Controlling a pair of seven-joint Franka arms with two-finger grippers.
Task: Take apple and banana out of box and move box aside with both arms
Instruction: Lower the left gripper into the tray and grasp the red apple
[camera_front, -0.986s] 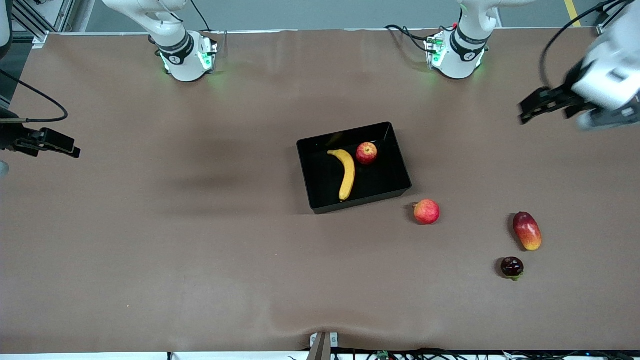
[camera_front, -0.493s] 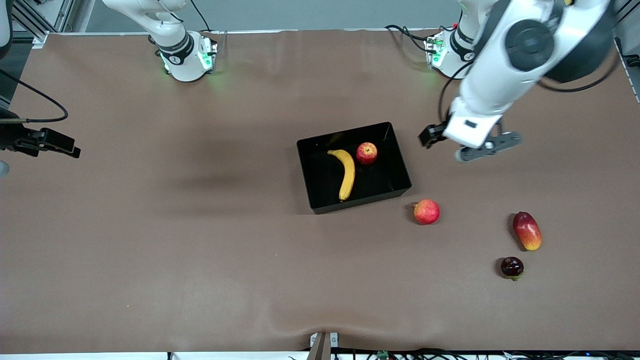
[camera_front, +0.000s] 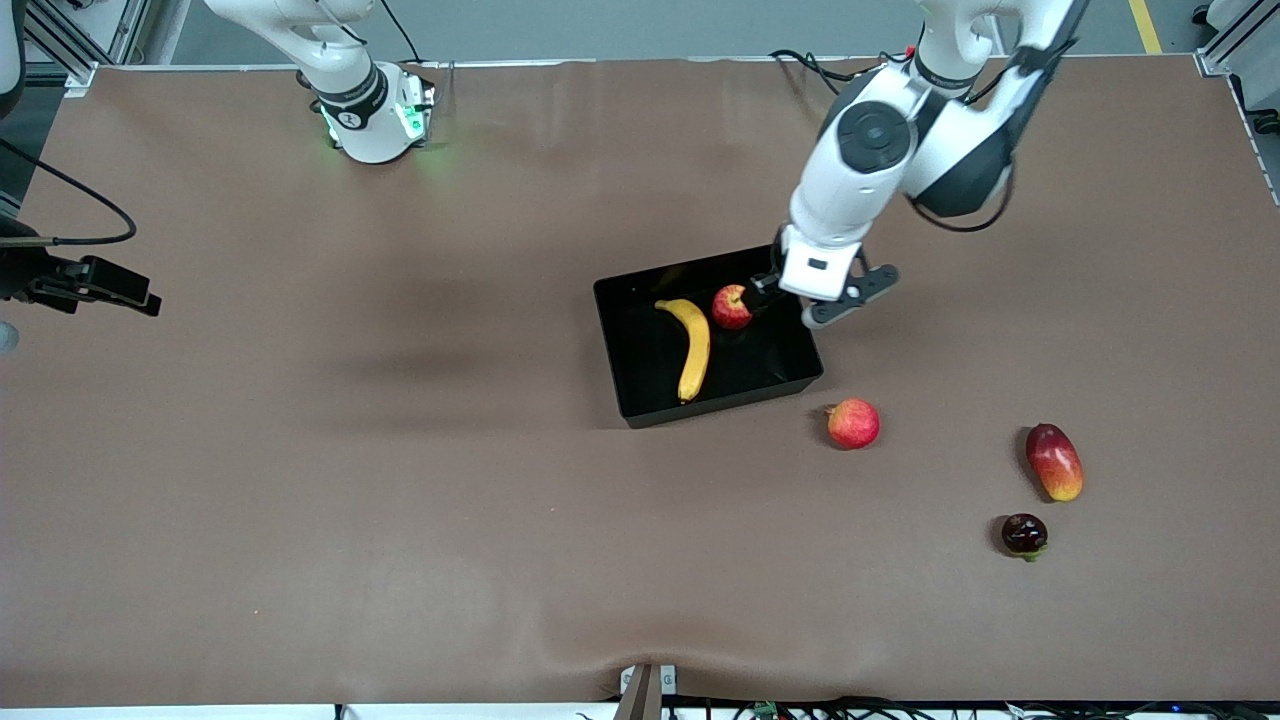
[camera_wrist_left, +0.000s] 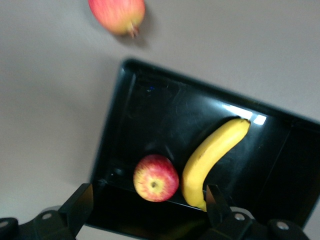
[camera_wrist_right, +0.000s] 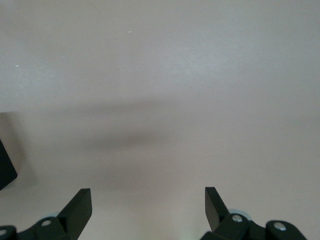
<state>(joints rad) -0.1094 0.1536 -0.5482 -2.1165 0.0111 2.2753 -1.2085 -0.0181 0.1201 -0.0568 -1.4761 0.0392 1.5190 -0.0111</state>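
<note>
The black box (camera_front: 722, 404) stands mid-table. In it lie the yellow banana (camera_front: 694, 345) and the small red apple (camera_front: 731, 307) with its yellowish patch. My left gripper (camera_front: 778, 295) is open and empty. It hangs over the box's rim at the left arm's end, beside the apple. In the left wrist view the apple (camera_wrist_left: 155, 178) and the banana (camera_wrist_left: 212, 155) lie in the box (camera_wrist_left: 115, 125), just ahead of the left gripper (camera_wrist_left: 147, 200). My right gripper (camera_front: 140, 298) waits open over the right arm's end of the table, and in its own view (camera_wrist_right: 147, 200) it is over bare table.
A larger pinkish-red pomegranate (camera_front: 853, 423) lies on the table just outside the box, nearer the front camera; it also shows in the left wrist view (camera_wrist_left: 117, 15). A red-and-yellow mango (camera_front: 1054, 461) and a small dark fruit (camera_front: 1024, 534) lie toward the left arm's end.
My left arm has swung in from the left arm's end of the table to the box's rim beside the apple. The right arm and the fruits have not moved.
</note>
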